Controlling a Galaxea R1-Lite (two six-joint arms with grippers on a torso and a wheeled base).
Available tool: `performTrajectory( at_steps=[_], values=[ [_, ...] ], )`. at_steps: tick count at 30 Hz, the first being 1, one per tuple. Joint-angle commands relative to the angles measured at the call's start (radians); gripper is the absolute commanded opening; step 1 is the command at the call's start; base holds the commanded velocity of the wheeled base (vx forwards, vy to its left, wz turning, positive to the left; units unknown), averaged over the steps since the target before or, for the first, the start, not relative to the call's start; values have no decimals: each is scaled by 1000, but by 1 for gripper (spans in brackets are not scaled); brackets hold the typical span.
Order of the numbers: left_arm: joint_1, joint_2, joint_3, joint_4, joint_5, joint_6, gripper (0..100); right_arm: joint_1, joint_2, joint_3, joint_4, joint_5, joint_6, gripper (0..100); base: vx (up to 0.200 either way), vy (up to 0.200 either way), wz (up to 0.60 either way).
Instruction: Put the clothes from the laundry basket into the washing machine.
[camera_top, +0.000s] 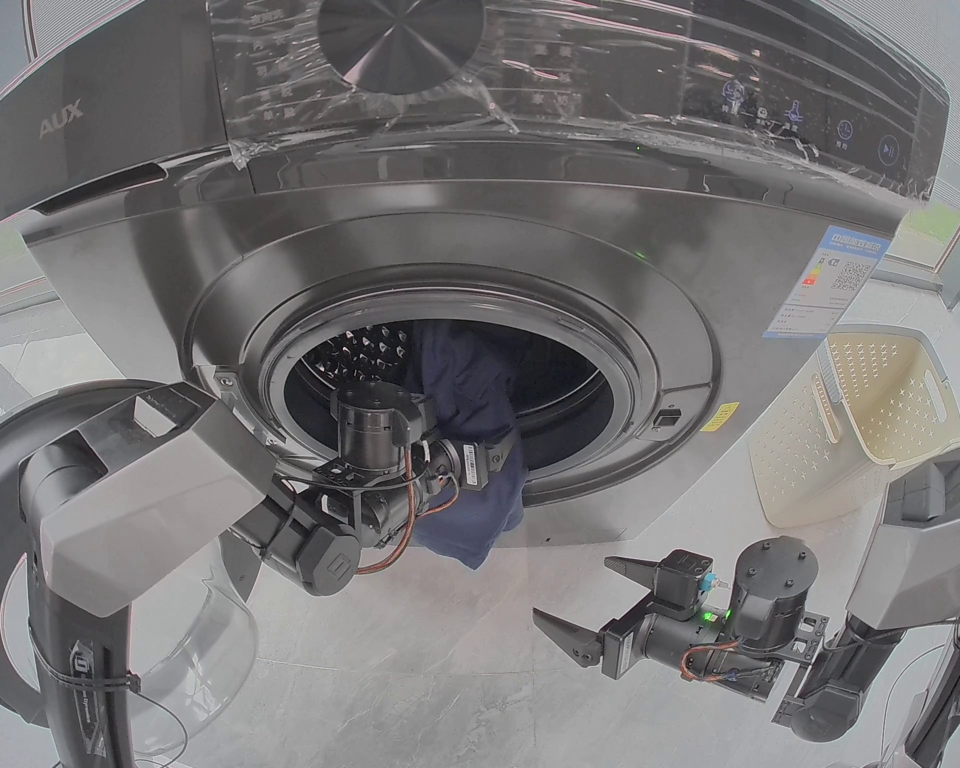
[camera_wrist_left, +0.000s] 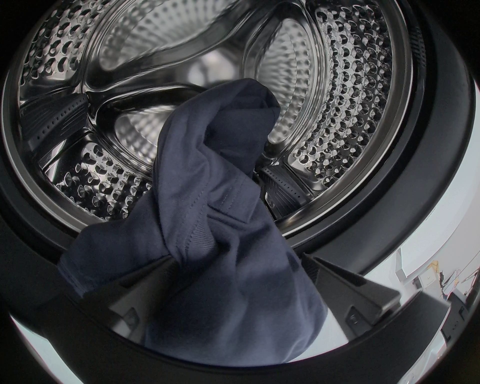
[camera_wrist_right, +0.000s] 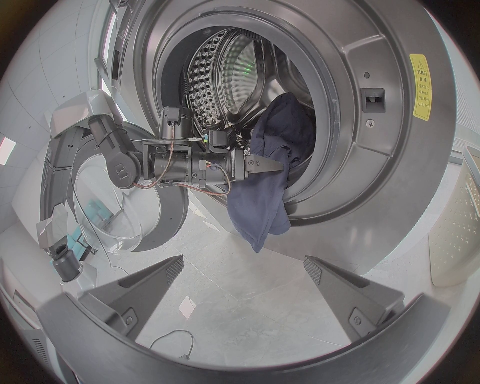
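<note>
at the mouth of the washing machine, a dark navy garment lies half in and half out: its bunched upper part stands up inside the drum, while a long tail hangs over the dark door seal and down the front panel toward the floor. the left gripper sits right at the opening with its fingers spread, the cloth lying between and over them rather than pinched. the right gripper hangs low over the floor, well apart from the garment, fingers also spread and holding nothing. the garment looks like a soft knit, light and limp. it would likely fold and sag wherever it is unsupported, and the weight of the outside tail could drag it back over the lip. the thick gathered fold near the seam, just between the left fingers, seems the best place to pinch, since a single thin layer might slip. the hanging tail would then need pushing or lifting past the seal, which looks grippy enough to snag cloth. the open glass door stands on the robot's left, close behind the left arm, and limits its swing. the cream laundry basket leans beside the machine on the right, and no clothes are visible in the part of it that shows.
</note>
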Motion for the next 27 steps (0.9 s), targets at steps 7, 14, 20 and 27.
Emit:
performTrajectory(
  at_steps=[7,14,20,27],
  values=[
    [5,69,-194,40,8,-39,0,0,2,-6,-1,0,1,100,0,0,0],
    [13,132,-418,-3,64,-121,0,-1,2,-8,-1,0,0,100,0,0,0],
    [15,170,-517,-23,108,-122,0,2,2,-6,-1,0,0,100,0,0,0],
    [13,155,-437,-46,110,-125,100,-1,2,-9,-2,2,0,100,0,0,0]
  ],
)
